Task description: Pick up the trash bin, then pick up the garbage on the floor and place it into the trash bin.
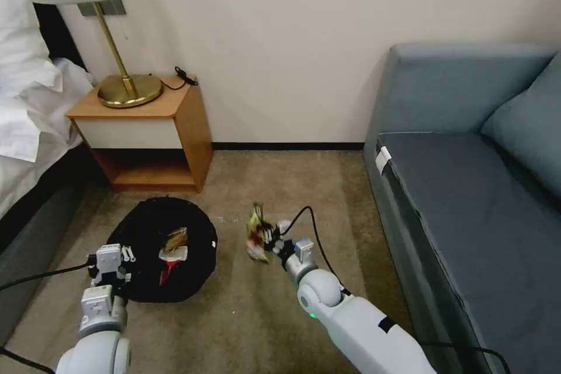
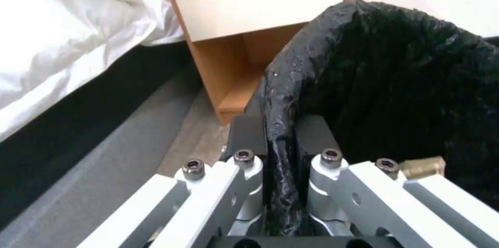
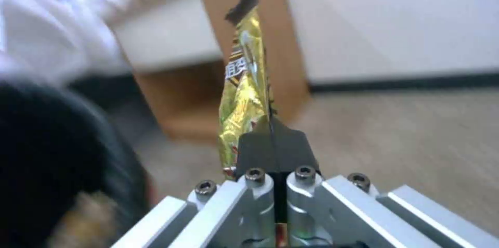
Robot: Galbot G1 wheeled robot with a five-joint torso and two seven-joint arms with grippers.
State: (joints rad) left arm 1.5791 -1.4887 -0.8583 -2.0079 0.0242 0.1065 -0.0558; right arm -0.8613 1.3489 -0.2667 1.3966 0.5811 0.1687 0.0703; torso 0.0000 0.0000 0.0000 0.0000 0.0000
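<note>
Holding: bin [image 1: 153, 257] rim is clamped by left gripper [image 1: 114, 258], near the nightstand [image 1: 146, 128].
Carried: gold wrapper [image 1: 256, 238] is pinched upright in right gripper [image 1: 270, 242], beside the bin.
Key relation: bin mouth lies leftward of the wrapper; right arm is judged nearer.

The right gripper [image 3: 271, 140] is pinched closed on a gold snack wrapper [image 3: 243, 84] that stands up above the carpet [image 3: 416, 131]; the black trash bin [image 3: 57, 154] sits near, the wooden nightstand [image 3: 223, 45] farther off
</note>
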